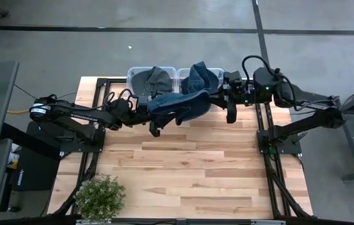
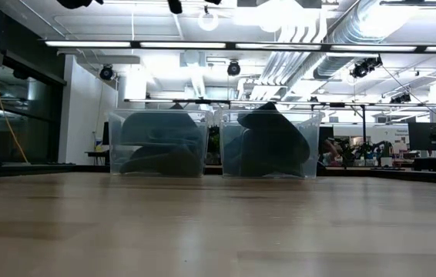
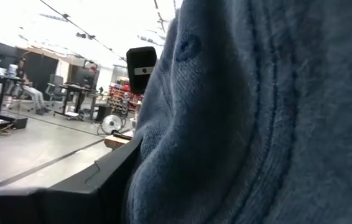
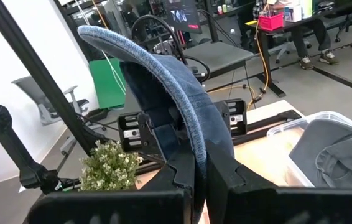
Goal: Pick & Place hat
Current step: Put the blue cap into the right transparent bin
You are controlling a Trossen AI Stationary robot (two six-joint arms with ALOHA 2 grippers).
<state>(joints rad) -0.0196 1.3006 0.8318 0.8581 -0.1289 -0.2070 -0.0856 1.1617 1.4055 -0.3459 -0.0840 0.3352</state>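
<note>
A blue denim hat (image 1: 180, 103) hangs in the air between my two grippers, over the table's far part near the bins. It fills the left wrist view (image 3: 257, 124), and its curved brim (image 4: 163, 68) arches up in the right wrist view. My right gripper (image 1: 222, 97) (image 4: 202, 168) comes from the right and is shut on the hat. My left gripper (image 1: 153, 115) comes from the left. Its two fingers (image 4: 132, 134) stand wide apart on either side of the hat's crown, and one finger (image 3: 142, 62) shows beside the denim. My right gripper pinches the hat's brim edge (image 4: 196, 146) between its two fingers, coming level from the table's right. The hat is lifted clear and the brim stands on edge above the fingers. My left gripper has the crown between its spread fingers. Whether they touch it, I cannot tell.
Two clear bins stand side by side at the table's far edge. The left one (image 1: 131, 74) (image 2: 158, 142) holds grey hats; the right one (image 1: 182, 74) (image 2: 268, 142) holds blue ones. A small potted plant (image 1: 100, 197) (image 4: 107, 165) sits at the near left corner. Bare wood lies between.
</note>
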